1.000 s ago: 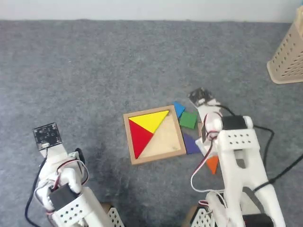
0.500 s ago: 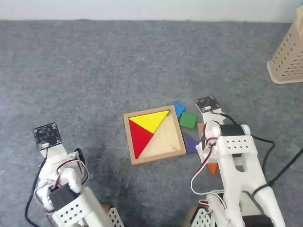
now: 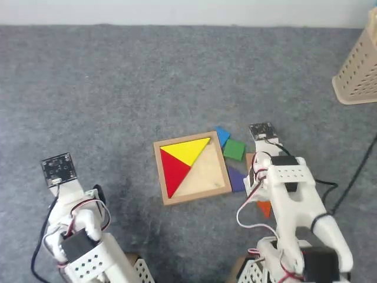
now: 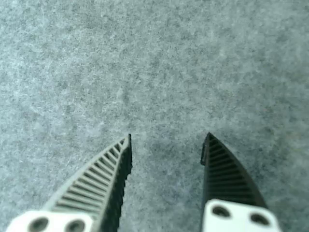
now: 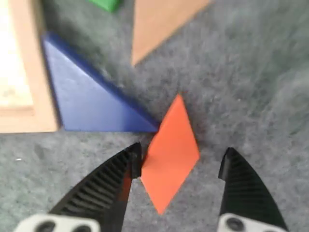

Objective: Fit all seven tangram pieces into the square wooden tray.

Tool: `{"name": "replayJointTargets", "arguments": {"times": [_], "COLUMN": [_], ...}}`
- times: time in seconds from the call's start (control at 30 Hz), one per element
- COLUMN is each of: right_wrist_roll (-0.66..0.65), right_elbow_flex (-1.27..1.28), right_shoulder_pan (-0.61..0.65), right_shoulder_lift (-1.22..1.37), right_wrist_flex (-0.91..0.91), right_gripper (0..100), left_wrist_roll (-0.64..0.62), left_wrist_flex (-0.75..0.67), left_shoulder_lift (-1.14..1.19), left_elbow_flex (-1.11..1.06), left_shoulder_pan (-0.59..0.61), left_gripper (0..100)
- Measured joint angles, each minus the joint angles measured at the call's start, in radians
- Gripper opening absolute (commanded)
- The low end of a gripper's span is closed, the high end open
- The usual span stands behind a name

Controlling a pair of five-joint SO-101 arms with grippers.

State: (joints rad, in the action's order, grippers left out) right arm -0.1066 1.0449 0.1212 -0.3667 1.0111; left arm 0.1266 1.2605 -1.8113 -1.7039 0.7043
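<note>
- While the right gripper (image 5: 183,148) is held low over the grey carpet (image 3: 118,88), its jaws are spread wide to either side of an orange parallelogram (image 5: 170,151), which lies flat between them and is not gripped.
- One side of that piece is seen touching a dark blue triangle (image 5: 89,99), which is set against the outer wall of the square wooden tray (image 3: 198,196).
- A tan triangle (image 5: 159,21) is seen close beyond, and a green square (image 3: 234,149) and a small blue piece (image 3: 222,136) are grouped just beside the tray's right side.
- Inside the tray, a yellow triangle (image 3: 187,150) and a red triangle (image 3: 174,171) are seated edge to edge; the rest of its floor is bare wood.
- The left gripper (image 4: 169,135) is parked well apart from the tray, its jaws parted over bare carpet with nothing held.
- A beige slatted basket (image 3: 359,65) is seen at the table's far right edge.
</note>
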Motion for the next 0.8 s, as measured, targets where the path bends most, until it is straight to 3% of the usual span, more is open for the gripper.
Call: {"name": "replayJointTargets", "arguments": {"times": [0.2, 0.43, 0.6, 0.8], "right_wrist_roll": [0.011, 0.011, 0.015, 0.015], "right_elbow_flex": [0.000, -0.029, -0.239, -0.559], "right_shoulder_pan": [-0.009, -0.021, -0.107, -0.118], "right_shoulder_lift": [0.005, 0.006, 0.018, 0.120], "right_wrist_flex": [-0.005, -0.020, 0.043, 0.109], "right_gripper": [10.2, 9.1, 9.1, 9.1], "left_wrist_roll": [0.000, 0.000, 0.000, 0.000], "left_wrist_flex": [0.000, 0.000, 0.000, 0.000], "left_shoulder_lift": [0.000, 0.000, 0.000, 0.000], "left_elbow_flex": [0.000, 0.000, 0.000, 0.000], "left_shoulder_pan": [0.000, 0.000, 0.000, 0.000], "left_gripper": [23, 23, 23, 23]}}
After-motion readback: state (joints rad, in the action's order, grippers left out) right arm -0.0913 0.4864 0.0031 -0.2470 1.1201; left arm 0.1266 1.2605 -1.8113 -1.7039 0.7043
